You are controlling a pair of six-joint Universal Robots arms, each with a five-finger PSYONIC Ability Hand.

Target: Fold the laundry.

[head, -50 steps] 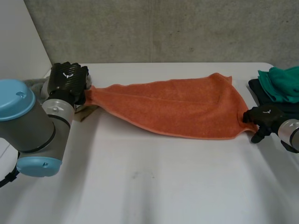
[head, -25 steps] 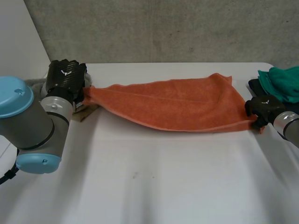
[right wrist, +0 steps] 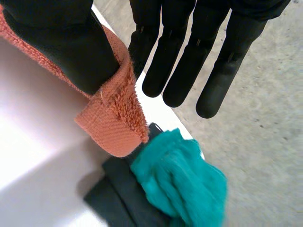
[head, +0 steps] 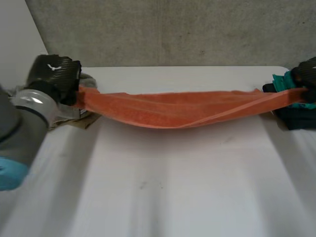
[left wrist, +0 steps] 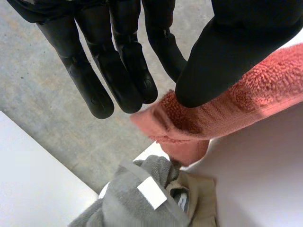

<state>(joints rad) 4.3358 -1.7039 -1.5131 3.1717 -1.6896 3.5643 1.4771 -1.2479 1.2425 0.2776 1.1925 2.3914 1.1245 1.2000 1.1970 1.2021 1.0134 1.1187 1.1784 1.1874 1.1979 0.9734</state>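
Note:
An orange towel [head: 177, 111] hangs stretched in a sagging band above the white table [head: 158, 187], held at both ends. My left hand [head: 52, 74] is at the table's far left and pinches one towel end. In the left wrist view my thumb [left wrist: 236, 47] presses the orange towel [left wrist: 227, 113] against my straight fingers [left wrist: 128, 71]. My right hand [head: 307, 71] is at the far right, shut on the other end. In the right wrist view its thumb [right wrist: 61, 42] clamps the hemmed corner of the towel [right wrist: 113, 118].
A grey cloth [left wrist: 142, 198] on a beige one [head: 74, 118] lies under my left hand at the table's left edge. A teal cloth [right wrist: 184, 184] on a dark folded one [head: 296, 118] sits at the right edge. A concrete floor shows beyond the table.
My right hand closed on the towel's right corner. Both hands rose and drew apart, lifting the towel off the table and pulling it from a flat spread into a band.

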